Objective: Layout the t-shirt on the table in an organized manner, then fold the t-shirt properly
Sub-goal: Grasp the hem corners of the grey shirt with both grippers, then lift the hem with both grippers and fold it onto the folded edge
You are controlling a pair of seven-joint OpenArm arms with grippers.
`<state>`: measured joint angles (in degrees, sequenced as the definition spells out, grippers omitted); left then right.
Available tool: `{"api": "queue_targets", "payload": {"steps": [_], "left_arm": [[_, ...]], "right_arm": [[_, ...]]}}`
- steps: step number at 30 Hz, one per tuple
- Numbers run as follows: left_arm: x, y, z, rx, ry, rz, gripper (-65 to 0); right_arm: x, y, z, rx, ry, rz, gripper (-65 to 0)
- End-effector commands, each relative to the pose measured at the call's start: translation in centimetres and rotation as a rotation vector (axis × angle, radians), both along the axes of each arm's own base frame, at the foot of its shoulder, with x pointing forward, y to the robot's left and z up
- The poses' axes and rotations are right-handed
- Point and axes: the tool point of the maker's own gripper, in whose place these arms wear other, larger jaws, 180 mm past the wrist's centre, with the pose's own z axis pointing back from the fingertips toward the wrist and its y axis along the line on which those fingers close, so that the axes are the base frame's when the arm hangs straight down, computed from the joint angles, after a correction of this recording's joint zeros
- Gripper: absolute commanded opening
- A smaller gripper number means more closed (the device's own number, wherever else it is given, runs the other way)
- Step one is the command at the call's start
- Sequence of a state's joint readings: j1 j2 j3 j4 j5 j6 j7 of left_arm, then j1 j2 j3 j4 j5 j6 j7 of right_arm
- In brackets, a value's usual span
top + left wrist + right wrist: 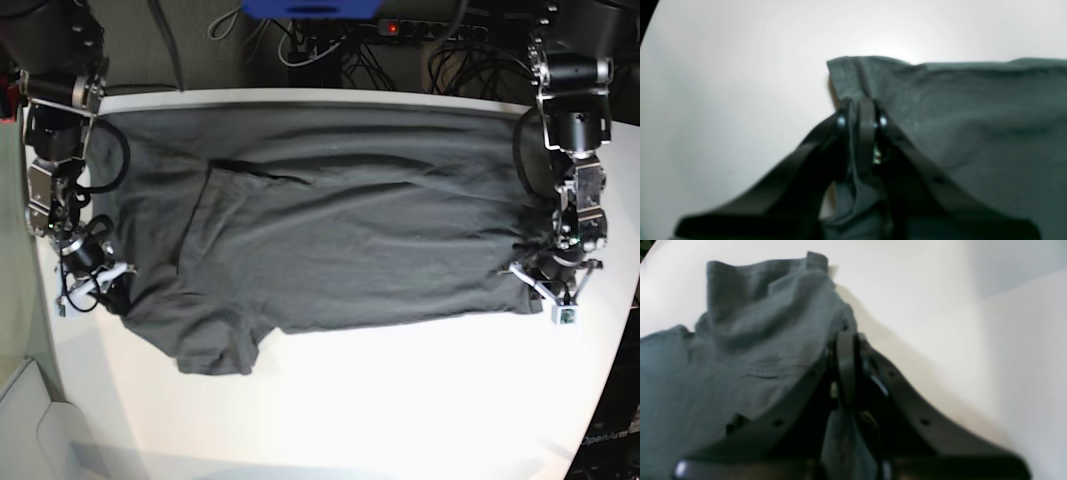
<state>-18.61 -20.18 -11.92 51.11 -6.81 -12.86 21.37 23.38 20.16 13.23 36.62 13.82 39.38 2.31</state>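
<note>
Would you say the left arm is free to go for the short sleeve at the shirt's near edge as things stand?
Probably not: the left pincer is shut on the t-shirt at the opposite side, far from that sleeve.

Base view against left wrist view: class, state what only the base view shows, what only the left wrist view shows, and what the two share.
Only the base view shows the whole t-shirt spread across the table, one sleeve pointing toward the near edge, the right gripper at the opposite end, and cables behind the table. Only the left wrist view shows close up the left gripper shut on a pinch of cloth, with fabric bunched between its fingers. Both show the dark grey shirt on the white table, held at that end by the left gripper.
</note>
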Motion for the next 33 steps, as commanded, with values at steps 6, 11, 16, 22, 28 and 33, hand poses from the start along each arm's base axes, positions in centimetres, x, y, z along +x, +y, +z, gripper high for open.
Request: {"api": "queue_targets", "payload": {"steps": [6, 11, 16, 22, 28, 33], "left_arm": [[1.5, 0.0, 3.8, -0.071, -0.108, 0.014, -61.1], [1.4, -0.5, 4.3, -0.087, -0.09, 0.005, -61.1], [0.4, -0.7, 5.6, -0.07, -0.1, -0.006, -61.1], [-0.6, 1.1, 7.2, -0.079, -0.122, 0.049, -61.1], [-2.0, 0.5, 7.5, -0.053, -0.126, 0.025, -61.1], [-3.3, 1.0, 7.7, -0.04, -0.131, 0.036, -61.1]], "right_arm": [[-1.5, 0.3, 4.1, -0.075, -0.146, 0.047, -65.0], [-3.1, 1.7, 4.6, -0.099, -0.177, 0.084, -65.0], [-4.6, 0.8, 5.2, -0.124, -0.194, 0.067, -65.0], [-5.9, -0.3, 5.5, -0.14, -0.202, 0.038, -65.0], [-7.0, -2.3, 6.1, -0.141, -0.219, -0.033, -65.0], [-8.4, -3.5, 5.5, -0.147, -0.2, -0.068, -65.0]]}}
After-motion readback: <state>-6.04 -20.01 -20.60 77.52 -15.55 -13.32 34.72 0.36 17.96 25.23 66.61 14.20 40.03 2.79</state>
